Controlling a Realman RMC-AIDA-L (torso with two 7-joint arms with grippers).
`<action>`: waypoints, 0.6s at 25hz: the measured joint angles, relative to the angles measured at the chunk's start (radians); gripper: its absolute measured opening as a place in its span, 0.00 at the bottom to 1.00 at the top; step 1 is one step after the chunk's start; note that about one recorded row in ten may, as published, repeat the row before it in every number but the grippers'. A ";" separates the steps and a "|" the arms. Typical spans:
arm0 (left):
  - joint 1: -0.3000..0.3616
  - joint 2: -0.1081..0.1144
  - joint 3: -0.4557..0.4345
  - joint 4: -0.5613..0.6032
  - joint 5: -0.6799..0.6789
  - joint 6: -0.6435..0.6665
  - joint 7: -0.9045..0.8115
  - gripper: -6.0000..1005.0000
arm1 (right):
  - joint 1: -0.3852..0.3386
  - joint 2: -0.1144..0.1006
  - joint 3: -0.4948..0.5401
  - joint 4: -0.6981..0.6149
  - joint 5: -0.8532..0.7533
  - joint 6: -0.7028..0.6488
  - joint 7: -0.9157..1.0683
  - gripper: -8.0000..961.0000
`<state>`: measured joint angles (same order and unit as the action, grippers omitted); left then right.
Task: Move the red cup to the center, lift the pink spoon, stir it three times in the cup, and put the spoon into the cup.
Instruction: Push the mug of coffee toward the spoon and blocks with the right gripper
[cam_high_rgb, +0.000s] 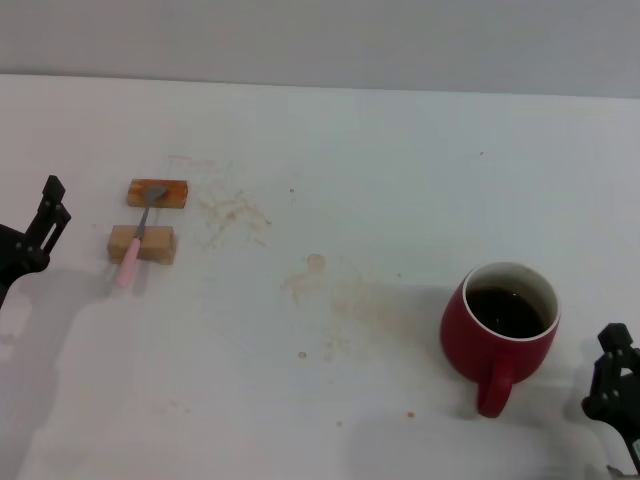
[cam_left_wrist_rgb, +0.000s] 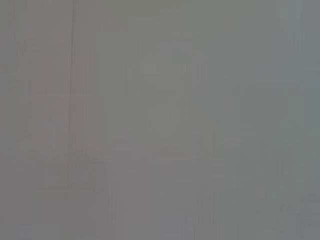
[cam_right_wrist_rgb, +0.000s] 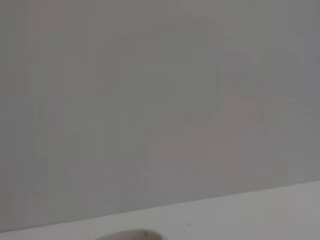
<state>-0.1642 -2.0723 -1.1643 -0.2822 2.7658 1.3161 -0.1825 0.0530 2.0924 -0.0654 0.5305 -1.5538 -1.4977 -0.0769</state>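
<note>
White bench (cam_high_rgb: 330, 180) with faint brown stains fills the head view, and a grey wall stands behind it. Nearest, at the right edge, the right claw (cam_high_rgb: 612, 385) hangs just beside the red cup (cam_high_rgb: 500, 325); I cannot tell if its fingers are apart or together. The cup stands upright with dark liquid inside, its handle turned toward the near side. Farther, at the left edge, is the left claw (cam_high_rgb: 40, 225), its state also not clear. Near it the pink spoon (cam_high_rgb: 138, 236) lies across two wooden blocks (cam_high_rgb: 143, 243).
</note>
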 joint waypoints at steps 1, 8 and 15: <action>0.000 0.000 0.000 0.000 0.000 0.000 0.000 0.79 | 0.006 0.000 0.000 -0.001 0.000 0.006 0.001 0.01; 0.001 0.000 0.000 0.000 0.000 0.004 0.000 0.78 | 0.045 0.000 0.001 -0.003 0.000 0.047 0.004 0.01; -0.001 0.000 -0.001 -0.001 0.000 0.008 0.000 0.78 | 0.088 0.000 0.010 -0.004 0.001 0.113 0.005 0.01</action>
<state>-0.1648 -2.0722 -1.1650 -0.2836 2.7658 1.3237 -0.1825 0.1406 2.0924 -0.0554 0.5265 -1.5529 -1.3846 -0.0715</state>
